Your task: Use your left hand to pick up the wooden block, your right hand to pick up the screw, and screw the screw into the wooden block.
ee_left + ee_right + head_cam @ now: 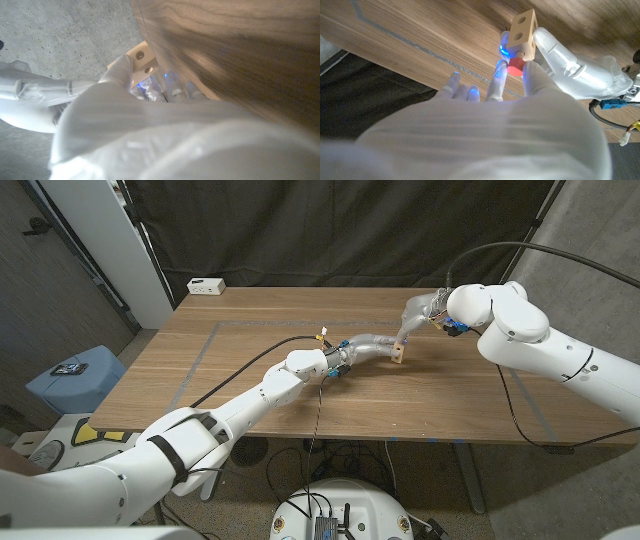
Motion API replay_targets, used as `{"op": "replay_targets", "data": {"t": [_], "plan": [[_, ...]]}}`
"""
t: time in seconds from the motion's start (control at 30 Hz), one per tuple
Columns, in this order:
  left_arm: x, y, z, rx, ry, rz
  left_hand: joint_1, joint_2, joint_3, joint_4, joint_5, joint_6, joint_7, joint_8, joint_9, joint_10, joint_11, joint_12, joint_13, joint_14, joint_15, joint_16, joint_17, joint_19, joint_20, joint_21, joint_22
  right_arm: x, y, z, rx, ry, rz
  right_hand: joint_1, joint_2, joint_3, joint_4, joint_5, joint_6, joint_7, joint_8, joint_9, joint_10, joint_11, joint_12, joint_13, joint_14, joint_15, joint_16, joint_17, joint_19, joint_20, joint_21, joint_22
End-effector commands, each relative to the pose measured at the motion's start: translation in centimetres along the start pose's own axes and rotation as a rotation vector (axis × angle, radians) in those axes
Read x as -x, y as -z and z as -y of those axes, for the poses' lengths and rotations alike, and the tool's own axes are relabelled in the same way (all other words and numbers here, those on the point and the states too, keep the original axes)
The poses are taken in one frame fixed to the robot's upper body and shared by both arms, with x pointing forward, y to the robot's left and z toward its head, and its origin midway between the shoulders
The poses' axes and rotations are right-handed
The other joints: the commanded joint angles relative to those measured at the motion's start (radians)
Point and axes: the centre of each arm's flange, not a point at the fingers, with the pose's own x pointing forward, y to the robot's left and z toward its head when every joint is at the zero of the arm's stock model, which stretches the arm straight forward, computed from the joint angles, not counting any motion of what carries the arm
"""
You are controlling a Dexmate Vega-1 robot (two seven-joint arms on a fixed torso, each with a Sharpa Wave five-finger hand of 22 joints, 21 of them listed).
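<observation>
1. Black curtain is hung behind a wooden table; a white box is set at its far edge.
2. The wooden block is gripped in the left hand, lifted off the table, with a holed face kept clear of the fingers, presumably so a hole is offered to the screw.
3. In the right wrist view the wooden block is seen just beyond the right fingertips, with two holes showing on its near face.
4. The screw, red-headed, is pinched between the right hand's fingers and held against the block's upper end; whether its tip is already seated in a hole cannot be told.
5. The right hand is brought in from above and behind the block, wrist bent downward, likely to allow twisting.
6. The left arm is stretched forward across the table, its fingers clenched around the block's side.
7. Judgement: the screwing step is in hand; alignment is the main risk.
</observation>
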Motion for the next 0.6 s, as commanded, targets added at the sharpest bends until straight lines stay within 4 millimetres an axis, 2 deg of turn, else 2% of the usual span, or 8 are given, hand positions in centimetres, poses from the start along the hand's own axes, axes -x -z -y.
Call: {"op": "replay_targets", "data": {"t": [0.03,0.6], "plan": [[0.05,0.15,0.38,0.006,0.007,-0.003,-0.001,0.007,0.010,0.001,0.005,0.007,-0.002,0.003,0.003,0.009,0.003,0.007,0.003,0.010,-0.076,0.003,0.001,-0.001,0.008,0.006,0.002,0.24,-0.25,-0.38,0.021,0.013,-0.024,-0.010,-0.005,-0.003,0.006,0.002,0.025,-0.006,0.012,-0.003,0.025,-0.002,0.008,0.002,0.016,-0.009,0.010,0.002,0.016,-0.005,0.005,0.001],[0.56,0.25,0.78,0.017,0.000,-0.002,-0.003,0.008,0.012,0.001,0.005,0.008,-0.001,0.003,0.003,0.009,0.004,0.007,0.002,0.010,-0.074,0.002,0.001,0.000,0.009,0.007,0.002,0.54,-0.59,-0.80,0.051,0.046,-0.050,-0.037,-0.016,-0.024,0.011,-0.018,0.125,-0.019,0.047,-0.014,0.080,-0.026,0.020,-0.001,0.055,-0.034,0.016,0.002,0.056,-0.017,0.007,0.001]]}}
